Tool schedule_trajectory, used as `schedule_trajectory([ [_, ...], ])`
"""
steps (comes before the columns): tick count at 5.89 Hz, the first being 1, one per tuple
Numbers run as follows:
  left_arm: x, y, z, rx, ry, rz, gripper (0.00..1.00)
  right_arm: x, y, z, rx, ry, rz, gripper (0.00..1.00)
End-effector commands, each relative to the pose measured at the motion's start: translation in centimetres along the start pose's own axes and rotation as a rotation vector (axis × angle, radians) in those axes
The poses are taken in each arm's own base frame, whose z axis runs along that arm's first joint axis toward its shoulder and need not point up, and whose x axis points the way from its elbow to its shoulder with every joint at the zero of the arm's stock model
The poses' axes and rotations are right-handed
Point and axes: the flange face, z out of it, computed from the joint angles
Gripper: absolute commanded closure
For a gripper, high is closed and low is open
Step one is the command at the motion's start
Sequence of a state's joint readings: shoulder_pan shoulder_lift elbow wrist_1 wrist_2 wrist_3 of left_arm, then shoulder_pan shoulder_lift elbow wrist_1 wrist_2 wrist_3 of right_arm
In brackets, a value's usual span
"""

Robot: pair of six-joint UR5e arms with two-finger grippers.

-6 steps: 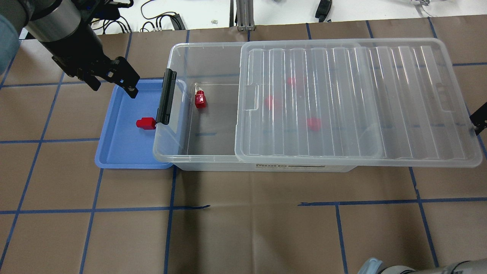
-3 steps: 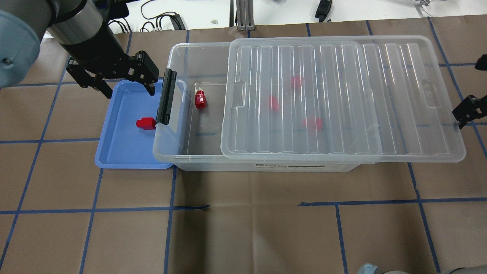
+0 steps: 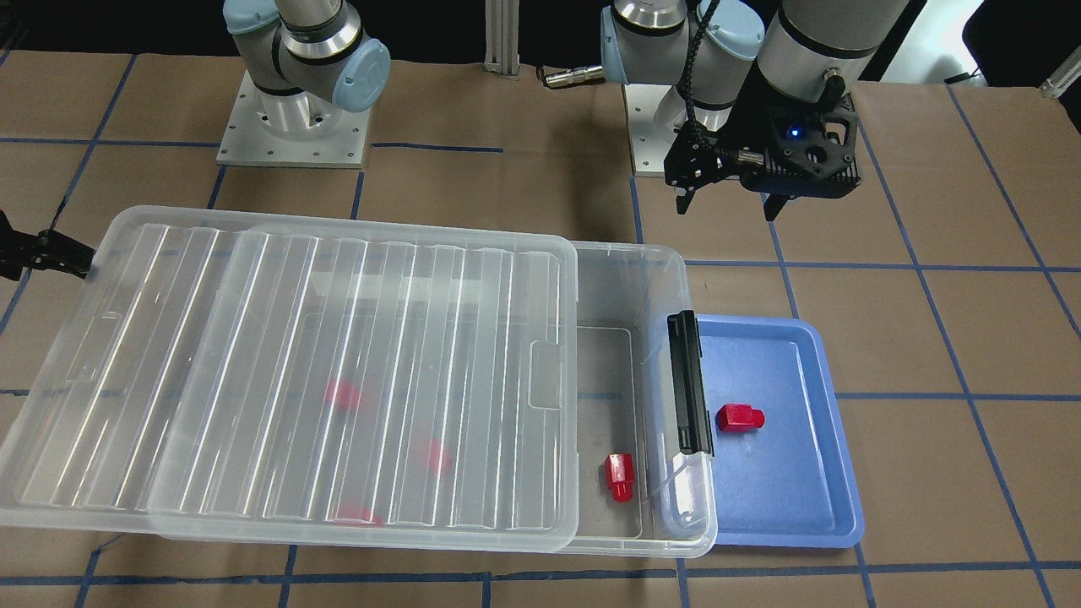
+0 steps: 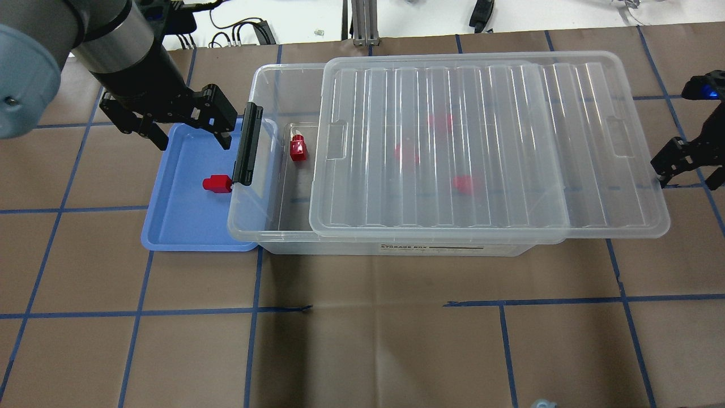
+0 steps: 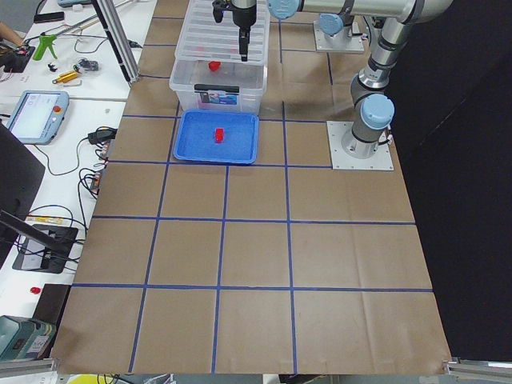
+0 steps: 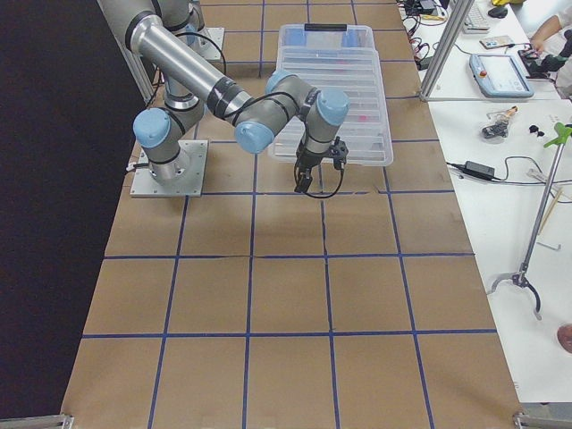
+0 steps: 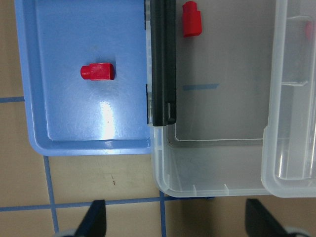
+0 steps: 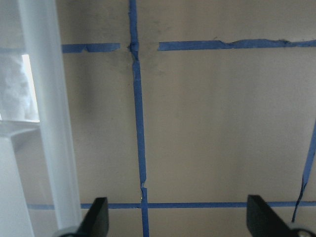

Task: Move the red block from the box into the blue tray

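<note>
While the ribbed translucent lid slides farther over the large clear plastic box, you see the left gripper and right gripper both spread open, empty.

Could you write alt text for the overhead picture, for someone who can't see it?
A small red block lies in a blue tray beside a clear box whose lid is slid partly open, another red block visible inside. The left gripper, open, hovers over the tray's far edge.

The taped brown table carries the box and blue tray.
</note>
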State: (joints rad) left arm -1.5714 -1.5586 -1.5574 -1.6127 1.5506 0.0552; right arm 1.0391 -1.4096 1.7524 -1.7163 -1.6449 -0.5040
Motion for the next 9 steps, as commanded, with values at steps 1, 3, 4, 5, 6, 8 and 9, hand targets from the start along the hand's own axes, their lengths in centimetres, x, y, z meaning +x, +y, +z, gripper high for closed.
schedule_trajectory([
  [1,-0.2,0.1,0.1,-0.003,0.0,0.001,0.02,-2.3,-0.6,0.0,0.01,-0.018,-0.016,0.0],
  [3,-0.2,0.1,0.2,-0.003,0.0,0.001,0.02,-5.8,-1.2,-0.3,0.015,-0.003,-0.071,0.0],
  [4,-0.3,0.0,0.2,-0.003,0.0,-0.001,0.02,-7.2,-1.3,-0.6,0.02,0.003,-0.066,0.0],
  [5,-0.3,0.0,0.2,-0.003,0.0,0.001,0.02,-9.0,-1.5,-0.6,0.023,-0.002,-0.076,0.0],
  [6,-0.3,0.0,0.2,-0.004,-0.002,0.001,0.02,-9.5,-1.6,-0.6,0.034,-0.031,-0.075,0.0],
  [8,-0.3,0.0,0.2,-0.003,-0.001,-0.001,0.02,-9.6,-1.7,-1.0,0.039,-0.033,-0.078,0.0],
  [9,-0.3,0.0,0.2,-0.003,-0.001,-0.001,0.02,-9.4,-1.8,-1.9,0.055,-0.023,-0.076,0.0],
])
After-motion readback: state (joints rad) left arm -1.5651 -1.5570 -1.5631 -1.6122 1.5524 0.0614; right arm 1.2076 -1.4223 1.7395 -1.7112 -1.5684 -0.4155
